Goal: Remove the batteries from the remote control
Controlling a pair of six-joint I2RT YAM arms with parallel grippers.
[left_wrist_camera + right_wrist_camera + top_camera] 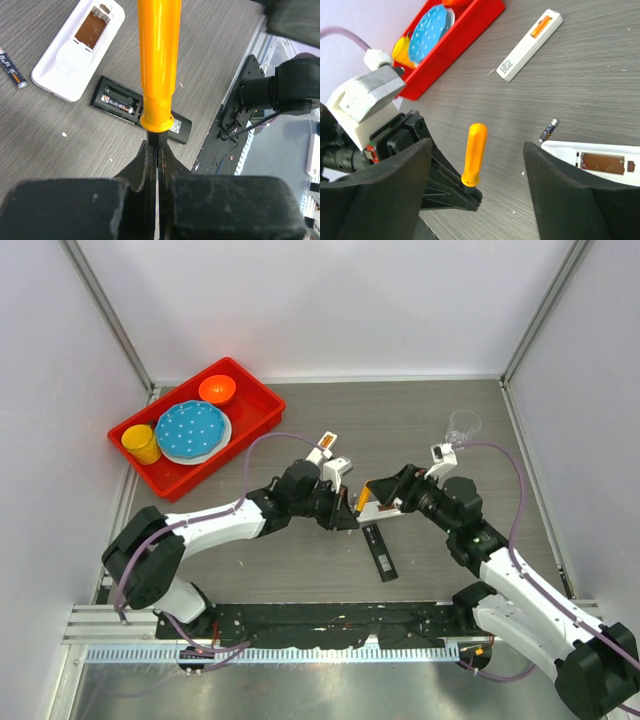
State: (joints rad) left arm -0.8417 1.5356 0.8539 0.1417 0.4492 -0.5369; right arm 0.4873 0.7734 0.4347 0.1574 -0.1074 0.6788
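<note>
My left gripper (156, 146) is shut on the metal shaft of an orange-handled screwdriver (159, 60), handle pointing away. Below it lies a black remote (140, 111), compartment open, with a battery (118, 104) inside. Beside it lies a white remote (75, 47) with an empty open compartment, and a loose dark battery (13, 70) on the table. My right gripper (477, 149) is open and empty, facing the screwdriver (474, 154). The white remote (600, 160) lies by its right finger. A second white remote (530, 45) farther off holds orange batteries (543, 25).
A red tray (255, 400) at the back left holds a blue dotted plate (190, 430), a yellow cup (141, 443) and an orange bowl (217, 390). A clear cup (462, 426) stands at the back right. The black remote (380, 552) lies between the arms.
</note>
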